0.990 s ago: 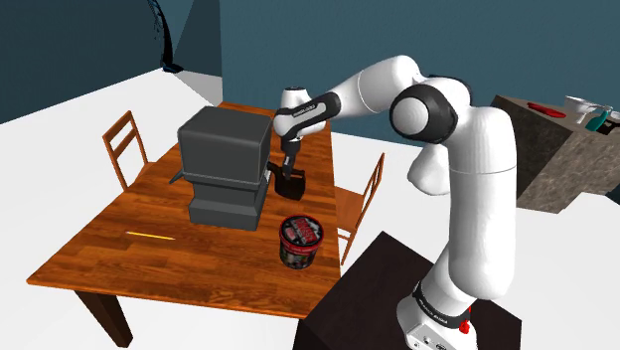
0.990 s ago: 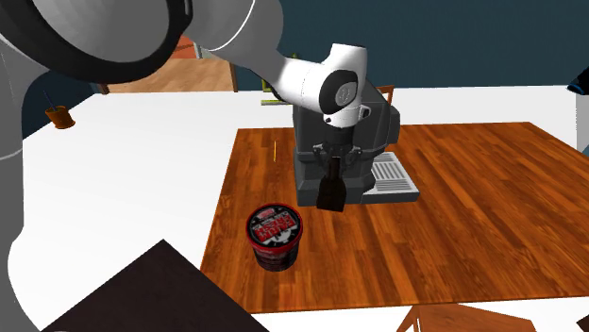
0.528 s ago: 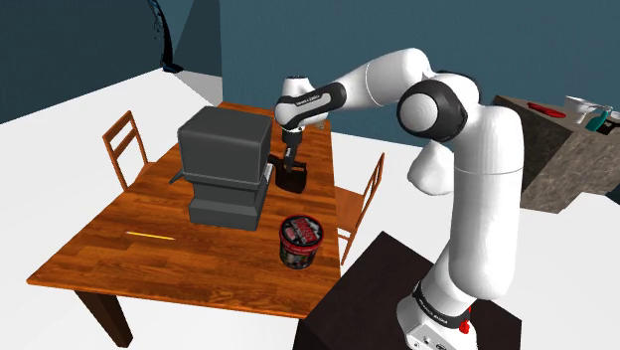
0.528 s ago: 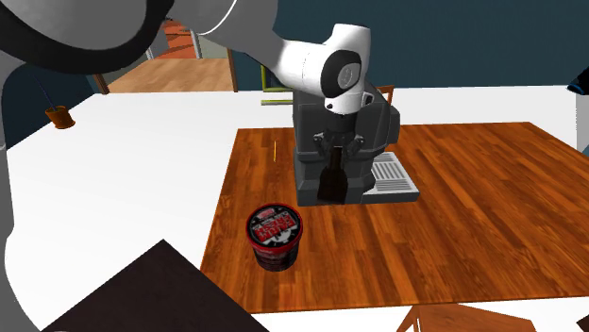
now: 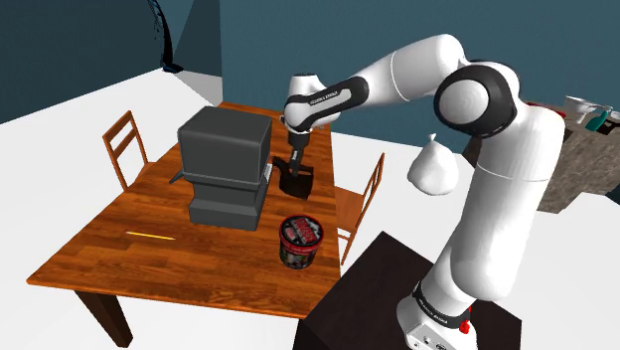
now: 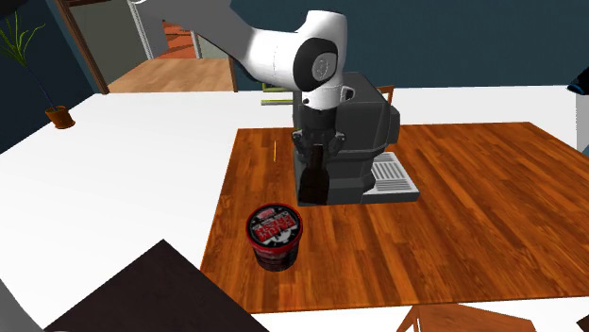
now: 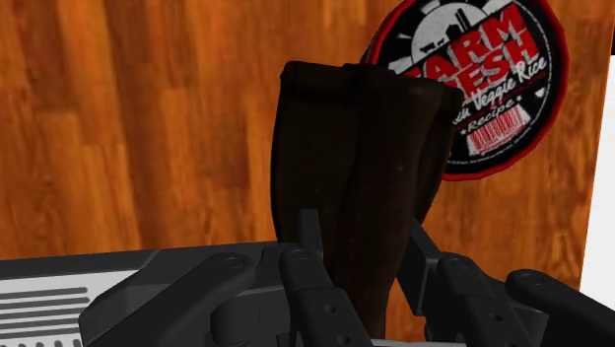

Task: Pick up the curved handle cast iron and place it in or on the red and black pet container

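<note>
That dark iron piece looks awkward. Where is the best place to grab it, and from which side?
Probably by its upper end, from above, as the gripper has it: the dark iron piece is long and slim enough to fit between the jaws, so it hangs straight below them, its free end lowest.

The white arm (image 5: 497, 199) stands up tall. It bends at a big dark joint (image 5: 482, 99) up high, then reaches far out toward the shoulder view's left. The wrist (image 5: 303, 107) points straight down. The black gripper (image 7: 360, 237) hangs under it. Its two fingers (image 7: 307, 237) squeeze a dark brown object (image 7: 355, 128) between them.
</note>
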Controlling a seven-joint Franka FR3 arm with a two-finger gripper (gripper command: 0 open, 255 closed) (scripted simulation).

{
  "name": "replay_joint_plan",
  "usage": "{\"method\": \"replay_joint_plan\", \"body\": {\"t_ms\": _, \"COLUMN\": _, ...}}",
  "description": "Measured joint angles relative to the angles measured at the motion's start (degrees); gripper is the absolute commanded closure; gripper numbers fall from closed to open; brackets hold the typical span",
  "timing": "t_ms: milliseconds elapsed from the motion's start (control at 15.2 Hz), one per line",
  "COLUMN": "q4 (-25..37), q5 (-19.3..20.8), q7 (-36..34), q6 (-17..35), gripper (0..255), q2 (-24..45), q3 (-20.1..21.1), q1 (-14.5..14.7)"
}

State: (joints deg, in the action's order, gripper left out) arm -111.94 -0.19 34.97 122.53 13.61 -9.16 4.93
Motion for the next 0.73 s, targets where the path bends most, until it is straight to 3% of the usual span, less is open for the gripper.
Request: {"method": "replay_joint_plan", "body": {"t_ms": 726, "q4": -23.9, "q5": 3.2, "q7": -8.7, "q6": 2.0, "gripper": 255, "q2": -21.8, "q3": 2.9, "q1": 4.0}}
